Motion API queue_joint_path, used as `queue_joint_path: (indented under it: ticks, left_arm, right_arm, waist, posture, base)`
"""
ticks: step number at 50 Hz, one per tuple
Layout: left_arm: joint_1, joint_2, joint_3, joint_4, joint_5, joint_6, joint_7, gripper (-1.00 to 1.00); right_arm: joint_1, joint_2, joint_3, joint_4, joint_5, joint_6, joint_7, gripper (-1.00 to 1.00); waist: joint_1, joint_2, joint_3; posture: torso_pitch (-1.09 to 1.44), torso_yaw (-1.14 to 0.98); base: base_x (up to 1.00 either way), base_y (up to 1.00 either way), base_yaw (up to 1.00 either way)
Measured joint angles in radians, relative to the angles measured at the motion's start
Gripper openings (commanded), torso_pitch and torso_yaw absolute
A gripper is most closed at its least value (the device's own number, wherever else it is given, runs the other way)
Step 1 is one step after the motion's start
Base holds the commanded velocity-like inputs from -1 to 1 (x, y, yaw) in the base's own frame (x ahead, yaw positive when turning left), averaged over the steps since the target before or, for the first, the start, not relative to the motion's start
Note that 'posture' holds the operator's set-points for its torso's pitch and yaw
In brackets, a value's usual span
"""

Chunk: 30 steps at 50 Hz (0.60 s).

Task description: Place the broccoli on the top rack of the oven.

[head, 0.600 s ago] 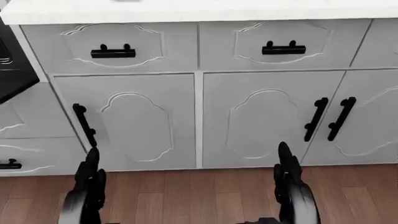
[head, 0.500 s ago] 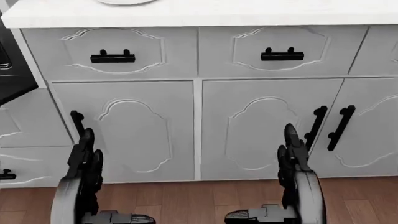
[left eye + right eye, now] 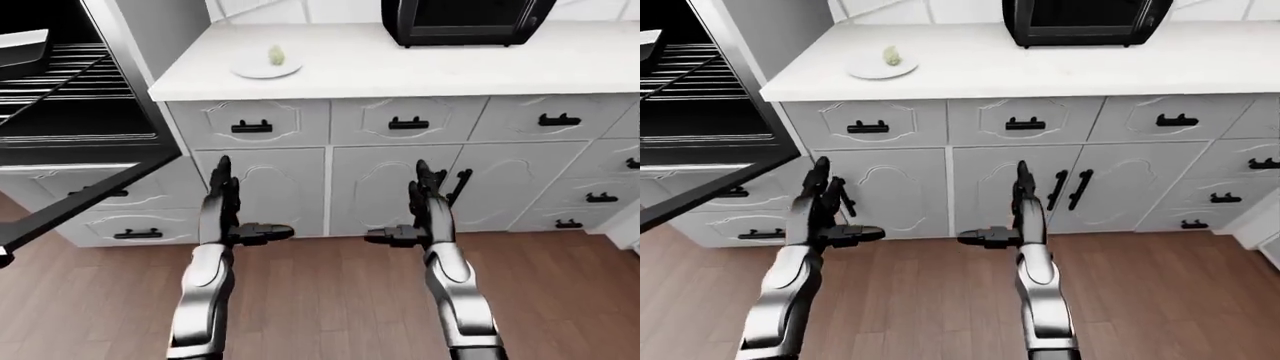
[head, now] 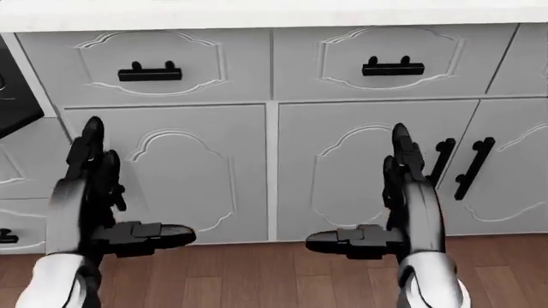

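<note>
Broccoli point(image 3: 276, 55) is sitting on a small plate point(image 3: 266, 70) on the white bench point(image 3: 420, 67), up and a little to the right of your left robot hand point(image 3: 222, 204) in the left-eye view, so that hand is looking the nearer of the two. Your right robot hand point(image 3: 425, 201) is hanging farther right, below a drawer. Both are empty, fingers apart, thumbs pointing inward, level with the cabinet doors and well under the bench edge. The broccoli's long axis is too small to read. You are facing a lift over that edge before any reach. The oven point(image 3: 70, 90) is standing open at the view's left, racks showing, its dropped door point(image 3: 85, 196) jutting toward your left arm and narrowing room there. A microwave point(image 3: 460, 21) is standing well to the right of the plate.
</note>
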Motion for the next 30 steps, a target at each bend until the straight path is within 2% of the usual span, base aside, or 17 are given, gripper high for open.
queue_joint_path:
  ticks: [5, 12, 16, 24, 27, 30]
  left_arm:
    - [-0.094, 0.039, 0.018, -0.01, -0.028, 0.076, 0.007, 1.0]
    - [-0.233, 0.105, 0.058, 0.004, -0.086, 0.22, 0.012, 1.0]
    - [-0.296, 0.135, 0.062, -0.012, -0.108, 0.277, 0.018, 1.0]
    - [-0.335, 0.153, 0.067, -0.046, -0.14, 0.345, 0.025, 1.0]
    - [-0.324, 0.162, 0.076, -0.073, -0.155, 0.379, 0.032, 1.0]
    - [-0.326, 0.174, 0.088, -0.093, -0.162, 0.387, 0.038, 1.0]
  right_arm:
    - [-0.095, -0.034, -0.007, -0.054, 0.002, 0.114, -0.015, 1.0]
    - [-0.239, -0.066, -0.025, -0.146, 0.02, 0.316, -0.015, 1.0]
    - [-0.295, -0.079, -0.031, -0.196, 0.04, 0.383, -0.017, 1.0]
    - [-0.35, -0.107, -0.05, -0.261, 0.087, 0.476, -0.037, 1.0]
    - [-0.342, -0.109, -0.05, -0.267, 0.102, 0.497, -0.038, 1.0]
    - [-0.349, -0.116, -0.056, -0.282, 0.117, 0.517, -0.043, 1.0]
  waist:
    - [-0.001, 0.003, -0.002]
    - [0.001, 0.003, 0.011]
    - [0.001, 0.003, 0.01]
    - [0.0, 0.004, 0.018]
    - [0.0, 0.004, 0.033]
    - [0.001, -0.008, 0.048]
  posture:
    - [0.0, 0.0]
    - [0.0, 0.0]
    - [0.0, 0.0]
    - [0.0, 0.0]
    - [0.0, 0.0]
    - [0.0, 0.0]
  base:
    - [0.0, 0.0, 0.0]
    - [0.0, 0.0, 0.0]
    - [0.0, 0.0, 0.0]
    - [0.02, 0.0, 0.0]
    - [0.2, 0.0, 0.0]
    - [0.3, 0.0, 0.0]
